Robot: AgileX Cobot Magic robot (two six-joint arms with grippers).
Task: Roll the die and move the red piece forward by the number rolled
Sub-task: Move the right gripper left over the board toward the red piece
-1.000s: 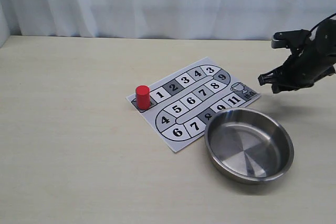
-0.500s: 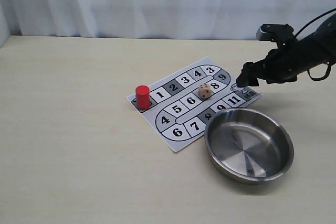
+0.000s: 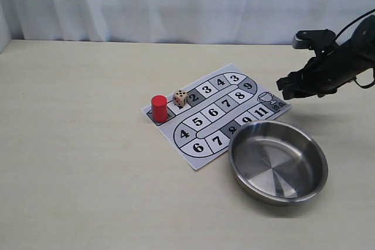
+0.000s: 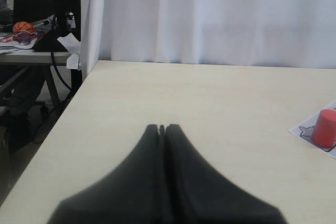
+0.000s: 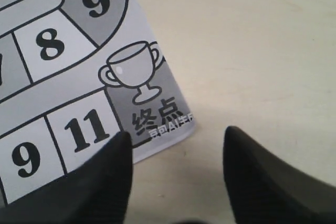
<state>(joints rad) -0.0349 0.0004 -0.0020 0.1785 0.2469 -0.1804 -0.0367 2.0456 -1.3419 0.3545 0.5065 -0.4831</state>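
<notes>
The tan die (image 3: 180, 98) lies on the paper game board (image 3: 202, 150), around square 1, just right of the red piece (image 3: 159, 108). That red cylinder stands upright on the board's start square and also shows at the edge of the left wrist view as the red piece (image 4: 324, 128). My right gripper (image 3: 289, 89) hangs open above the table beside the board's trophy corner (image 5: 137, 80), nothing between its fingers (image 5: 105, 177). My left gripper (image 4: 162, 128) is shut and empty over bare table, far from the board.
A round steel bowl (image 3: 278, 160) sits at the board's near right corner, below my right arm. White curtain runs along the back. The left wrist view shows the table's edge and a cluttered desk (image 4: 26, 40) beyond it.
The die appeared mid-board near square 8, then rolled left to stop beside the red piece. My right gripper swung toward the board and drew slightly back to the right.
</notes>
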